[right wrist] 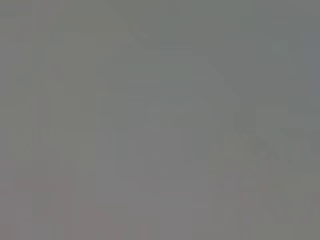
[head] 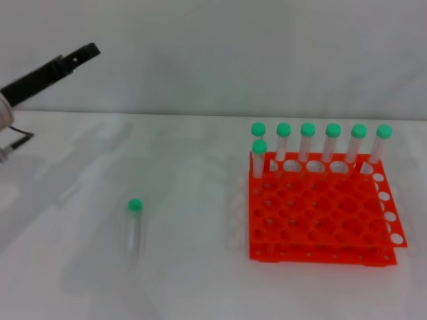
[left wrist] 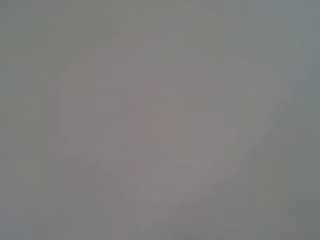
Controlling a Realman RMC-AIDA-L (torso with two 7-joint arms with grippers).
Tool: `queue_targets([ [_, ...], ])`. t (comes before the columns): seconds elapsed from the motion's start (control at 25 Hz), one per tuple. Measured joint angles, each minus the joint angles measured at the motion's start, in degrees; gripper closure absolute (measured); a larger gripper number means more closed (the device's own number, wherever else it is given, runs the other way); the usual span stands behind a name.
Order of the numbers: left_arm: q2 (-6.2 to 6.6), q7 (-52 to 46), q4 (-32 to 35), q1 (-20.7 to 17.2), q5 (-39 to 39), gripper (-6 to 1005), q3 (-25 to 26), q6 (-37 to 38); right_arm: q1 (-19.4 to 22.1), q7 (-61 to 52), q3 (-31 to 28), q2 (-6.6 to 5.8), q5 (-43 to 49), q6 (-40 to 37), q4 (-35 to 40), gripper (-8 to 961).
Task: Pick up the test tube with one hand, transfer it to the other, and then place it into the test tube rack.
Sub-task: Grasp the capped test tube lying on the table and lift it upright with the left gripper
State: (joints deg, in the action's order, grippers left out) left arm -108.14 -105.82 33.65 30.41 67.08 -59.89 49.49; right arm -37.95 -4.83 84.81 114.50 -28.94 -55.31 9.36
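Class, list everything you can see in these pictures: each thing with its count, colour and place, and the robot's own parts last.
test tube: one, clear with green cap, lying on the table, left of the rack.
racked tubes: seven, clear with green caps, upright; six along the rack's far row, one just in front at its left end.
test tube rack: one, orange-red, on the table at right.
table: one, white.
left tool: one, black, raised at far left, holding nothing.
right tool: not in view.

A white table (head: 187, 280) fills the lower part of the head view, its far edge meeting a plain pale grey wall (head: 233, 53) behind. Soft shadows lie on the table. Both wrist views show only blank grey.
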Motion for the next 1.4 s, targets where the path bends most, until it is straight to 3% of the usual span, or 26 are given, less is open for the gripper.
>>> queue_targets([
  [0.08, 1.88, -7.6, 2.1, 0.0, 5.1, 158, 0.0, 3.8, -0.2, 0.0, 0.0, -0.25, 0.0, -0.2, 0.2, 105],
  [0.16, 4.20, -20.0, 6.1, -0.1, 14.4, 158, 0.0, 7.7, -0.3, 0.0, 0.0, -0.40, 0.0, -0.6, 0.2, 106],
  [0.24, 5.57, -31.0, 10.4, 0.1, 24.2, 158, 0.4, 10.2, -0.5, 0.0, 0.0, -0.49, 0.1, -1.2, 0.2, 107],
  [0.36, 6.33, -43.1, 15.6, 1.0, 37.5, 159, 2.0, 14.8, -0.8, 0.0, 0.0, -0.64, 0.1, -1.6, 0.3, 107],
  [0.56, 7.72, -56.5, 19.7, 6.0, 58.3, 159, 9.1, 30.3, -1.0, 0.0, 0.0, -0.81, 0.1, -2.5, 0.3, 109],
  [0.72, 8.78, -60.5, 20.6, 9.4, 65.1, 160, 14.2, 39.3, -1.1, 0.0, 0.0, -0.91, 0.1, -2.9, 0.3, 110],
  [0.88, 10.13, -65.3, 20.7, 12.8, 70.5, 161, 14.5, 48.6, -1.2, 0.0, 0.0, -1.07, 0.1, -3.0, 0.3, 111],
  [1.12, 10.52, -66.5, 19.4, 17.0, 77.9, 162, 17.1, 57.8, -1.5, 0.0, 0.0, -1.36, 0.1, -3.3, 0.3, 113],
  [1.4, 8.18, -66.6, 12.8, 18.6, 80.2, 163, 17.3, 57.8, -1.5, 0.0, 0.0, -1.60, 0.1, -4.4, 0.2, 115],
])
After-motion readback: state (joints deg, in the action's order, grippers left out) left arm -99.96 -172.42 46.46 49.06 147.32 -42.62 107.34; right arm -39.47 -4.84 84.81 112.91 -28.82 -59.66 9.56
